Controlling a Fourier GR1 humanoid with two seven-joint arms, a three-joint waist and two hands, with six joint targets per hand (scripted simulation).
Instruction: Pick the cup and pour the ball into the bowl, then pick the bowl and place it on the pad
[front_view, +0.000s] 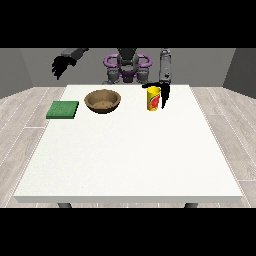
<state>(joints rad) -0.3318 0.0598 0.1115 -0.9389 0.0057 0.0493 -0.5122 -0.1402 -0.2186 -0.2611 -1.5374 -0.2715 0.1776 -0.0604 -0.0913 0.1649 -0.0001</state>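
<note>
The table (130, 150) holds a pad (63, 109) at the view's left, a bowl (102, 100) beside it, then the cup (153, 98) standing upright. The hand at the view's right (164, 93) hangs just beside the cup — whether its fingers have closed I cannot tell. The step in hand is the grasp; next comes lifting and tipping over the bowl.

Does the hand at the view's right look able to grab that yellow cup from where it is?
Probably yes. The hand hangs right beside the cup, which stands upright on the table. Nothing lies between them, and the bowl sits well aside.
</note>
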